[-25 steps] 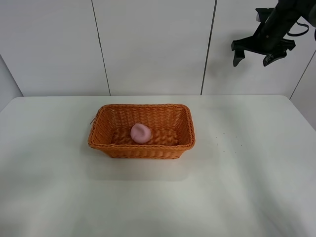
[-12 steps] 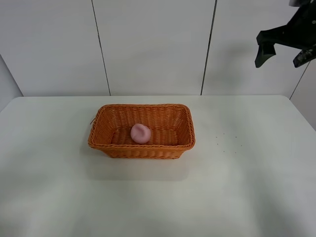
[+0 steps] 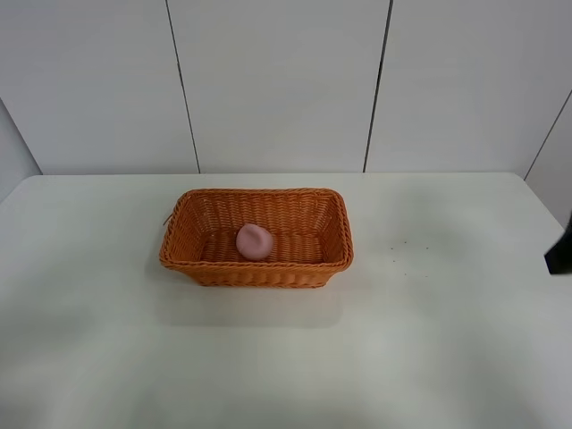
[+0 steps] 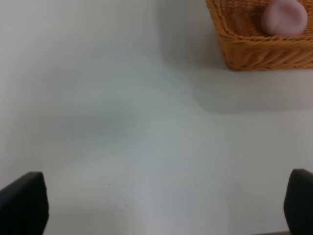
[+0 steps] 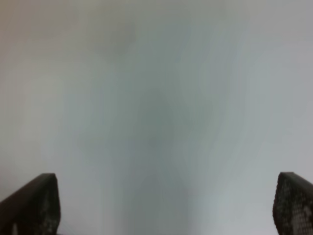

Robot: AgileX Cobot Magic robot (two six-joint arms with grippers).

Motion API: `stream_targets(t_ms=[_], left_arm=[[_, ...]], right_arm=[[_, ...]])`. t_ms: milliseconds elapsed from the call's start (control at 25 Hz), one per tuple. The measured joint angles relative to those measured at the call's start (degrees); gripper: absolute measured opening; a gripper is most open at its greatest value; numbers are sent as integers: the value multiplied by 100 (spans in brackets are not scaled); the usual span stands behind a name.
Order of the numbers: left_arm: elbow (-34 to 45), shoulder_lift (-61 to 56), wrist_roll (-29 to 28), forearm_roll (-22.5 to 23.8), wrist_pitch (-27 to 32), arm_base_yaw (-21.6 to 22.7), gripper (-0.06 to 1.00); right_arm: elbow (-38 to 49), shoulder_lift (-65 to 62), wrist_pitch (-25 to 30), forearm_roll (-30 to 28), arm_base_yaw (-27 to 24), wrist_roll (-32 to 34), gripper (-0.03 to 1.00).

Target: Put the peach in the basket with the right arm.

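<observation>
The pink peach (image 3: 255,241) lies inside the orange-brown wicker basket (image 3: 192,253) in the middle of the white table, with nothing touching it. The left wrist view shows the peach (image 4: 284,17) and a corner of the basket (image 4: 254,51). My left gripper (image 4: 156,205) is open over bare table, away from the basket, and is out of the exterior high view. My right gripper (image 5: 161,205) is open too, with only blurred white surface between its fingers. Of the right arm (image 3: 560,253), only a dark sliver shows at the right edge of the exterior high view.
The white table (image 3: 429,340) spreads around the basket. A white panelled wall (image 3: 277,80) stands behind it. A few tiny dark specks (image 3: 409,250) mark the table right of the basket.
The right arm has swung out from the upper right, moving to the right edge until almost gone from view. The peach and basket have not moved.
</observation>
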Motion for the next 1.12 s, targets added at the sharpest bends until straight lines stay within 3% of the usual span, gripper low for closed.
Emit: stream_targets(t_ms=[240,440,1120], left_arm=[[0,0,0,0,0,0,99],[0,0,0,0,0,0,99],[0,0,0,0,0,0,99]], right_arm=[[1678,-2522,-609,14,0,2,67],[2042,-3978,-798,8,0,2,67],[2063,-5072,-876,-16,0,38,67]])
